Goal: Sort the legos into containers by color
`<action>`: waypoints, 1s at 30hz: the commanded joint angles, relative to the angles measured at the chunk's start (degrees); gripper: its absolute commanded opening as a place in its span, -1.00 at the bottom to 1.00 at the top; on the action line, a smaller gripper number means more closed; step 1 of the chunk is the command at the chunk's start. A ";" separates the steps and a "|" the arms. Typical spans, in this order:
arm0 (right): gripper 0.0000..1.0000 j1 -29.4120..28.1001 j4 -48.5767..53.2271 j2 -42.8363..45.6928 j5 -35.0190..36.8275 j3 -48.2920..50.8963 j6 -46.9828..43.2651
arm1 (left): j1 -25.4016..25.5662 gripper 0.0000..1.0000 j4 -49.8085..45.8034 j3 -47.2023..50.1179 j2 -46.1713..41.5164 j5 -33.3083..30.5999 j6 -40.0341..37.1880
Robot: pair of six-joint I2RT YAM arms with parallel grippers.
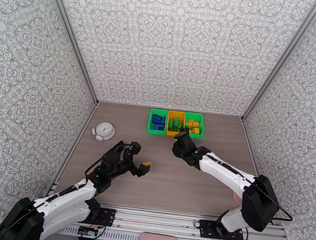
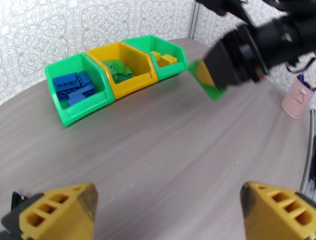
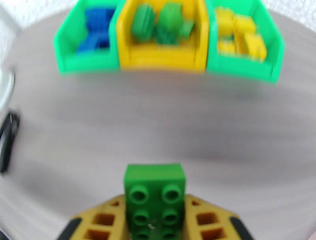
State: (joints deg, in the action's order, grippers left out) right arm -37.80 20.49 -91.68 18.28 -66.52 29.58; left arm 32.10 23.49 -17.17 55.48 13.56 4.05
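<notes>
Green brick (image 3: 155, 197) is clamped tight in the right gripper (image 3: 155, 225), studs facing the wrist cam, up over the wood-look table (image 1: 173, 184) just in front of the 3 bins. Blue legos (image 3: 94, 33) sit in the left green bin (image 3: 85, 65), green legos (image 3: 162, 23) in the yellow-orange bin (image 3: 158, 63), yellow legos (image 3: 241, 33) in the right green bin (image 3: 245, 71). Meanwhile the left gripper (image 2: 168, 213) hovers low, jaws wide apart, holding nothing, well back from the row.

Three bins touch in a row at the far side of the counter. The left green bin (image 3: 87, 63) holds blue legos (image 3: 94, 29), the yellow bin (image 3: 162, 59) green legos (image 3: 158, 25), and the right green bin (image 3: 245, 69) yellow legos (image 3: 241, 33). A lone green lego (image 3: 155, 201), studs showing, sits pinched between the right fingers (image 3: 98, 221), nearer than the bins.
</notes>
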 commanded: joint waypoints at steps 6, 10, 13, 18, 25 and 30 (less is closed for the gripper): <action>-0.47 8.86 -6.37 -19.41 -4.28 -21.71 -10.95 | 0.27 0.99 4.73 -3.28 1.98 -3.37 -0.89; -0.46 10.75 -4.54 -29.24 -5.35 -34.20 -12.90 | -0.03 0.99 3.05 -4.57 2.13 -3.02 -1.92; -0.42 11.40 -1.80 -36.08 -5.60 -43.83 -14.18 | -0.28 0.99 2.70 -4.89 2.15 -3.22 -1.87; -0.29 11.78 4.81 -45.89 -3.33 -58.44 -15.62 | -0.92 0.99 2.54 -4.55 1.99 -3.45 -1.60; 0.27 11.62 9.84 -49.00 -2.03 -66.50 -14.88 | -4.17 0.99 0.75 -4.14 0.44 -1.39 -1.60; 0.51 11.61 4.78 -41.63 -2.16 -55.70 -14.28 | -6.64 0.99 -0.19 -2.61 -1.62 -1.47 -2.06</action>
State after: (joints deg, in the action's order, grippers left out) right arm -26.24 26.70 -138.89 15.27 -126.72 15.11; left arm 26.59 24.67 -20.49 55.37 11.88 2.79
